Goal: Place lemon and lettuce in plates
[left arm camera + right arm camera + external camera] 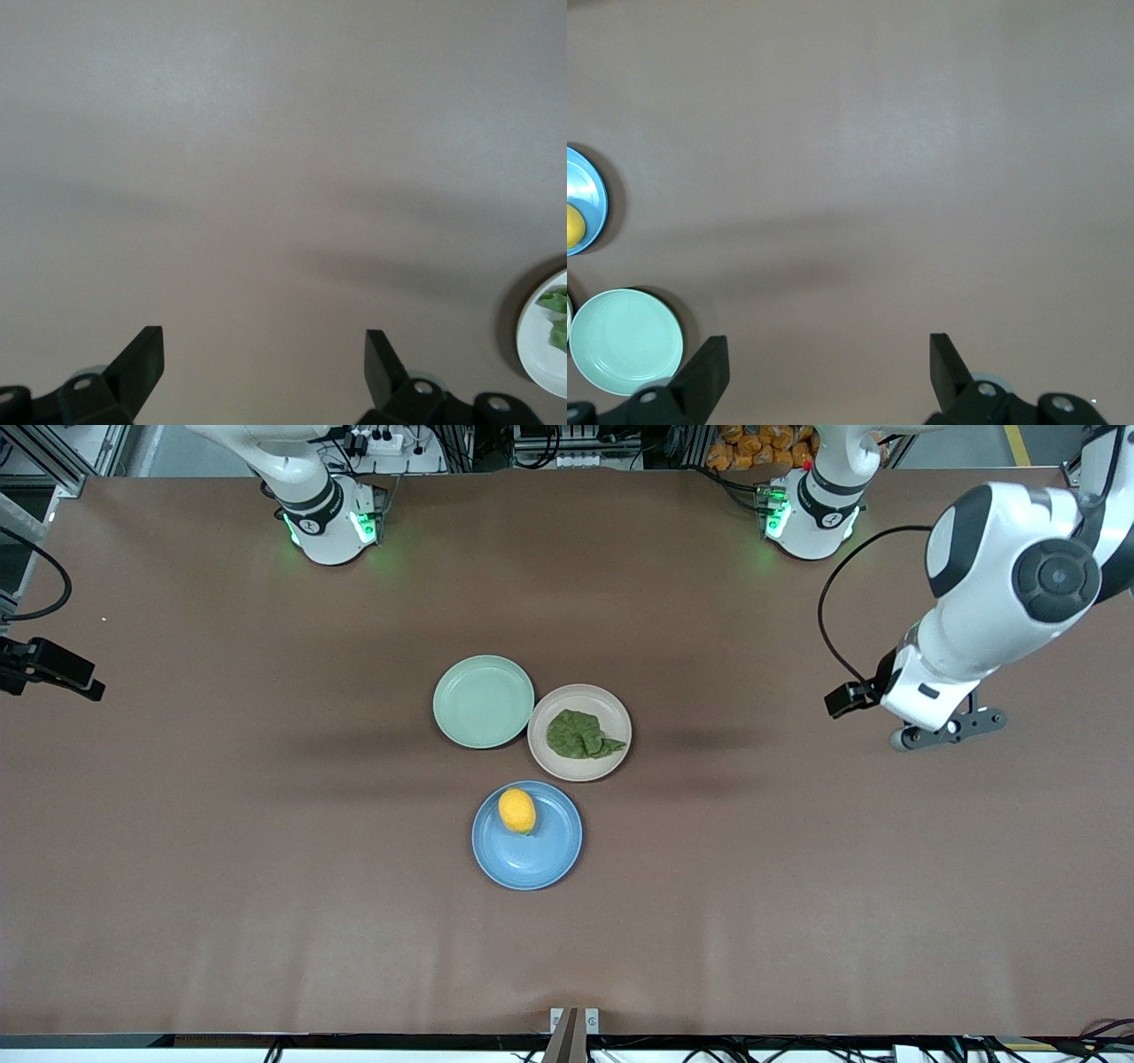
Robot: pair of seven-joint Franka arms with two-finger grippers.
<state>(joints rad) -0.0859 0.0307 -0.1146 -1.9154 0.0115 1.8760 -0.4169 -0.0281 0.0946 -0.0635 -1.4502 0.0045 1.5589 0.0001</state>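
Observation:
The lemon (516,810) lies in the light blue plate (532,859), the plate nearest the front camera. The lettuce (580,735) lies in the beige-pink plate (567,700), just farther from the camera. My left gripper (948,731) hangs open and empty over bare table toward the left arm's end; its wrist view shows the open gripper (264,354) with the beige-pink plate's rim (536,354) and a bit of lettuce (558,305). My right gripper (828,354) is open and empty over bare table; its wrist view shows the blue plate (589,190) with the lemon (572,226).
A mint-green plate (483,701) with nothing in it stands beside the beige-pink plate, toward the right arm's end; it also shows in the right wrist view (625,341). The three plates touch or nearly touch at the table's middle. Brown table surface surrounds them.

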